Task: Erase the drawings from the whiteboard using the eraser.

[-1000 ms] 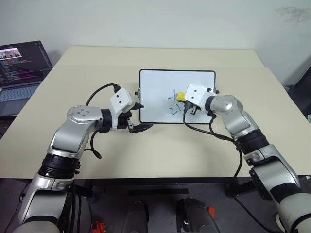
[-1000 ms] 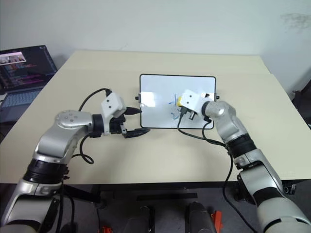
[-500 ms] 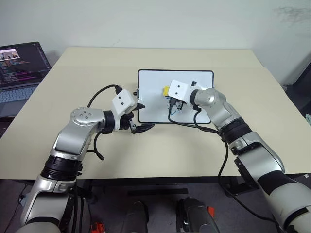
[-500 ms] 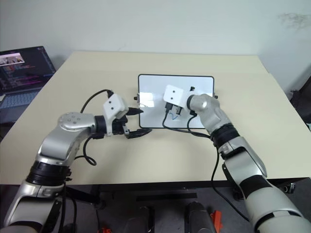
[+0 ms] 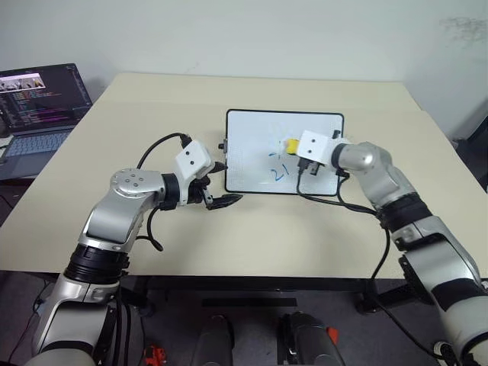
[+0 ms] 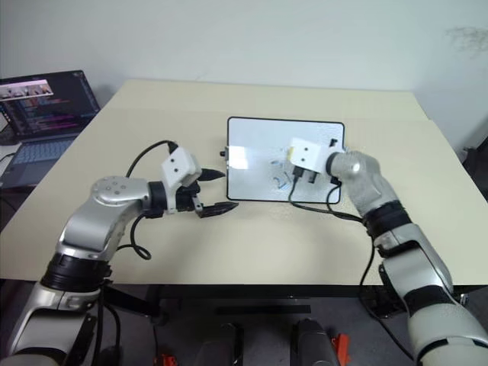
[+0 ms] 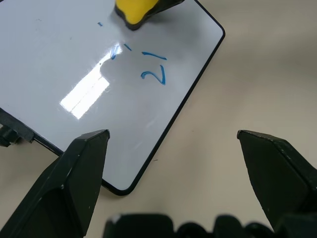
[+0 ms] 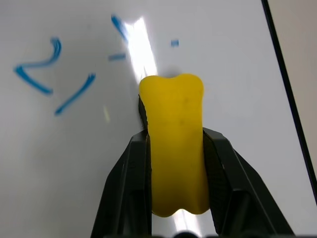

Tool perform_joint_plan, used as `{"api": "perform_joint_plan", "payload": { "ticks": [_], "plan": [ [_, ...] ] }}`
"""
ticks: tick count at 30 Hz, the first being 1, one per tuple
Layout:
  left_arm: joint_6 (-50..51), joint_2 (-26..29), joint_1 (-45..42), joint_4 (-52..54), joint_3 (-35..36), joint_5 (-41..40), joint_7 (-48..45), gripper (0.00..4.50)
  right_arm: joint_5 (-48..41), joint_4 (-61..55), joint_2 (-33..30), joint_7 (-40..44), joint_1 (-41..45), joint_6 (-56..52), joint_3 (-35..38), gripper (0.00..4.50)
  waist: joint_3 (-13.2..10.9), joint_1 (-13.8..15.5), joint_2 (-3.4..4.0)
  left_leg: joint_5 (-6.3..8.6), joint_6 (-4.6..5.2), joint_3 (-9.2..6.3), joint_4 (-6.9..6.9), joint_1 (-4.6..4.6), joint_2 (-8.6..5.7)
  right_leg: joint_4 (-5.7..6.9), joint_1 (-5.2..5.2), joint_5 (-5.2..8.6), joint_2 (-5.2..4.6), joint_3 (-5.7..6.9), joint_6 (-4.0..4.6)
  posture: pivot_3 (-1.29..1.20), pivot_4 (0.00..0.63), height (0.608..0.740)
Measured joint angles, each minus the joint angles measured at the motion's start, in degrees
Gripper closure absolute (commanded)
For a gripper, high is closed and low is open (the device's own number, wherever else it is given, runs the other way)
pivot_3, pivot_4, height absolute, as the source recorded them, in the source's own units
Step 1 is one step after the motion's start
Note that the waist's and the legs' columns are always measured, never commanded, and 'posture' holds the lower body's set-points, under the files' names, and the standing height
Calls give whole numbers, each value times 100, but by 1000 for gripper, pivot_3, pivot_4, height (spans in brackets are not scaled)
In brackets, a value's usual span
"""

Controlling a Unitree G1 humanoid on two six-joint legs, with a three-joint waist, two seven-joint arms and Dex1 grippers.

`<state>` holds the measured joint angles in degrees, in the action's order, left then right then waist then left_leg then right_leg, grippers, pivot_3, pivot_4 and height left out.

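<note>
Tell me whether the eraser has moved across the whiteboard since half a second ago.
Yes. The eraser has moved from the whiteboard's middle toward its right side.

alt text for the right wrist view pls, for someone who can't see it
The right pincer is shut on a yellow eraser, its two black fingers clamping the block's sides as it sits against the white whiteboard. Blue drawings remain beside the eraser: a "21", a few short dashes and a small dot. The board's thin black frame runs along one side.

Your head cameras look down over the desk (image 5: 252, 229) from behind both arms; each wrist camera sits close above the whiteboard (image 7: 59, 64), sharing its blue drawings (image 8: 52, 74).
</note>
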<state>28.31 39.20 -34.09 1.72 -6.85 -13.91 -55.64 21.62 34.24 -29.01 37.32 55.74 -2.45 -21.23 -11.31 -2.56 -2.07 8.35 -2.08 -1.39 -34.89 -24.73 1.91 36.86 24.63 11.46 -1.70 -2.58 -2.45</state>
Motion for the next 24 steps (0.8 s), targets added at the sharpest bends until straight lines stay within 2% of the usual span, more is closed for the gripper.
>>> {"api": "perform_joint_plan", "payload": {
  "ticks": [5,13,18,24],
  "plan": [
    [0,2,0,-1,4,2,1,0,3,-34,63,5,-42,-130,31,3452,0,-38,0,0,0,-3,0,5,0,2,0,-1,0,1,1,0,150,740],
    [-3,-12,-3,4,9,2,6,0,29,759,984,-167,653,-178,-47,3452,-1,-267,1,-1,2,-10,5,20,2,13,3,-7,7,0,7,0,150,740],
    [6,-15,3,29,9,-1,16,0,115,1490,1424,-385,1266,36,-82,3452,-1,-265,2,-1,2,-13,18,16,4,9,7,-6,13,0,8,0,150,740],
    [15,-16,3,44,9,-3,27,0,181,2038,1663,-532,1629,351,-85,3452,-1,-225,2,0,1,-11,48,-9,3,7,45,-5,15,-1,8,0,150,740]
  ]
}}
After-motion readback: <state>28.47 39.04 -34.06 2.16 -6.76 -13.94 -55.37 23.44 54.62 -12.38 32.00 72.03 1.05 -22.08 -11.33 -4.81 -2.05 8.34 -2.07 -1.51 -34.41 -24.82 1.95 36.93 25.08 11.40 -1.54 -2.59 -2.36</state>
